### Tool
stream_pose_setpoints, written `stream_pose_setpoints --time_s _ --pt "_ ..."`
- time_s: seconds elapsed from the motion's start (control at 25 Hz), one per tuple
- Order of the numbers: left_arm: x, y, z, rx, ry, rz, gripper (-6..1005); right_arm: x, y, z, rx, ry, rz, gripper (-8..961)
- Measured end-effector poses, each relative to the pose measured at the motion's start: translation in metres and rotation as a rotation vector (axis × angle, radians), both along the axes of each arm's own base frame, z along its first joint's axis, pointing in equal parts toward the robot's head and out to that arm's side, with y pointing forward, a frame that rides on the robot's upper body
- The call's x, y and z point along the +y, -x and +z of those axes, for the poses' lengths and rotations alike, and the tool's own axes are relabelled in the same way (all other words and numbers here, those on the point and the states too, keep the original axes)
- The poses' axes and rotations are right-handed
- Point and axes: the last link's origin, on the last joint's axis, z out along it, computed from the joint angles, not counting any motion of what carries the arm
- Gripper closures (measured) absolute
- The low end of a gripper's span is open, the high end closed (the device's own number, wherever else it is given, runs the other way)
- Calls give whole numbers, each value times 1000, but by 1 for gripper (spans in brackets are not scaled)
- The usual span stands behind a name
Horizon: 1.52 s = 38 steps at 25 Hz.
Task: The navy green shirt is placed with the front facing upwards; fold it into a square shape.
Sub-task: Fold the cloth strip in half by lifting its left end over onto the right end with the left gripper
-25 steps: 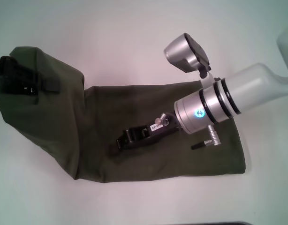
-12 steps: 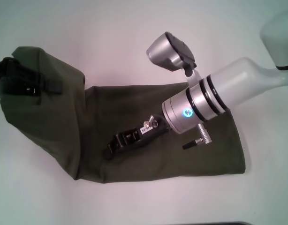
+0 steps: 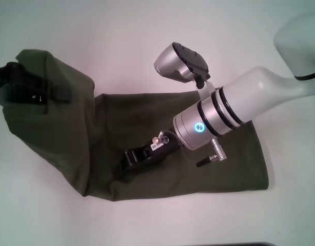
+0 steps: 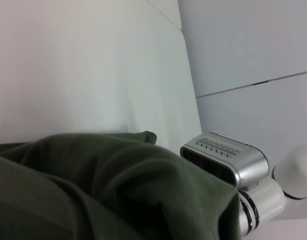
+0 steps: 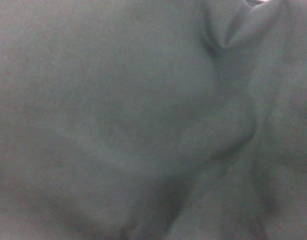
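Navy green shirt [image 3: 147,148] lies folded into a long band across the white desk [image 3: 147,41], its long axis running left edge to right edge. Left claw [image 3: 16,87] clamps its raised left end; right claw [image 3: 128,160] presses mid-band, grip unclear.

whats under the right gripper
The right gripper sits low over the navy green shirt, which lies on the white table. Whether it touches or pinches cloth is hidden by the gripper itself.

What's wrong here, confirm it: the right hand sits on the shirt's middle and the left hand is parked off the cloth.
The left hand isn't off the cloth. The head view shows it at the shirt's raised left end. The right hand is on the shirt's middle, as stated.
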Motion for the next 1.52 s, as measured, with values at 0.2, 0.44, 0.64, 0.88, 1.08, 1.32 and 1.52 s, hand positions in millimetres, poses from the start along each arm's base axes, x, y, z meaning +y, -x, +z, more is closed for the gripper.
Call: stream_pose_setpoints --time_s 0.2,0.44,0.64,0.88,1.08,1.32,1.52 --pt "0 1 0 0 -1 0 942 6 10 25 161 29 31 950" --pt "0 0 1 -1 -4 -2 941 14 -11 61 244 -15 13 950" --pt "1 0 1 1 -4 0 941 17 -35 94 250 -72 22 950" --pt "2 -4 -1 -2 2 -7 940 19 -72 143 197 -188 -43 950" --pt "5 -11 -2 -25 1 -33 940 20 -100 180 130 -258 -93 950" --pt "5 -16 -8 -33 16 -56 939 18 -121 204 81 -303 -125 950" --pt "7 -25 -11 -70 12 -83 939 18 -128 216 60 -313 -139 950"
